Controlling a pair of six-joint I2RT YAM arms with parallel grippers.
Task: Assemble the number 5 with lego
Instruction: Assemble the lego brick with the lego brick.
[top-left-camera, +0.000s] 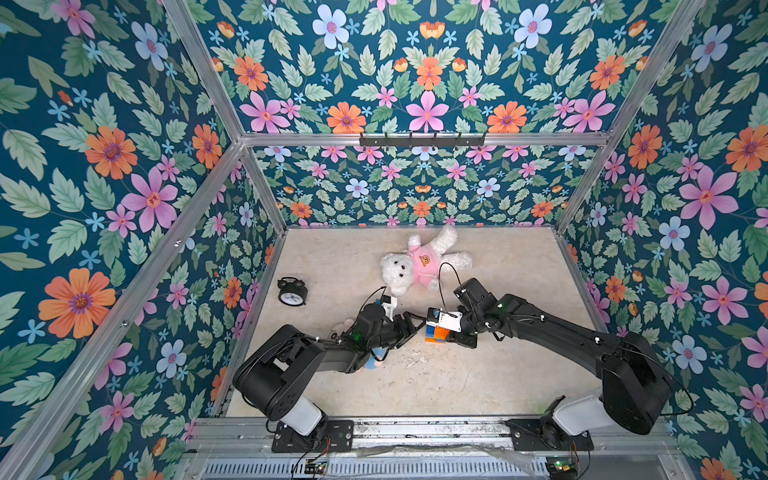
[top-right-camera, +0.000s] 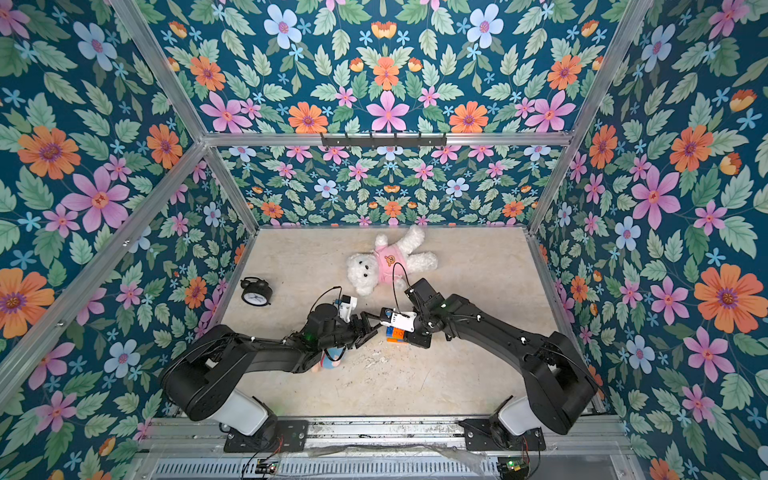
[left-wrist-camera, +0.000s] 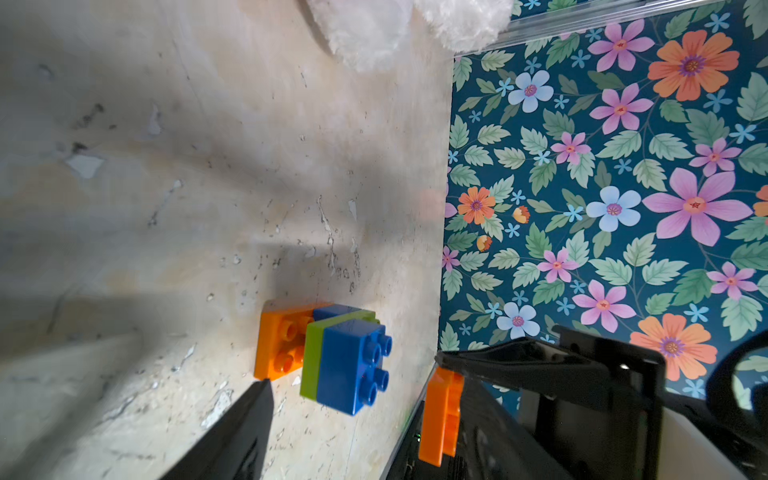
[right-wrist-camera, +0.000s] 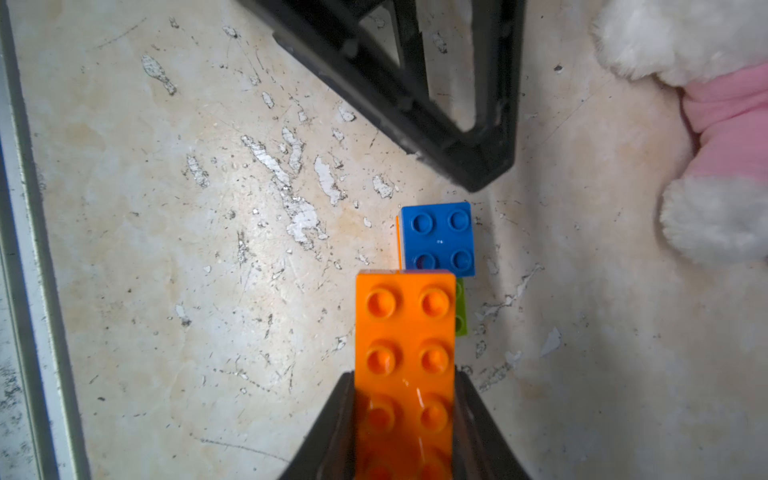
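A small lego stack (left-wrist-camera: 332, 357) stands on the table: a long orange brick at the bottom, then blue, lime green, and a blue brick (right-wrist-camera: 438, 239) on top. It also shows in both top views (top-left-camera: 430, 331) (top-right-camera: 390, 331). My right gripper (right-wrist-camera: 405, 376) is shut on a long orange brick (right-wrist-camera: 405, 332), held a little above the stack and apart from it, over the green part (right-wrist-camera: 460, 307). That brick shows edge-on in the left wrist view (left-wrist-camera: 440, 415). My left gripper (left-wrist-camera: 345, 419) (top-left-camera: 411, 328) is open just left of the stack and holds nothing.
A white teddy bear in a pink shirt (top-left-camera: 419, 266) lies behind the grippers. A black alarm clock (top-left-camera: 292, 293) stands at the left. A small plush doll (top-left-camera: 374, 359) lies under my left arm. Floral walls enclose the table on three sides.
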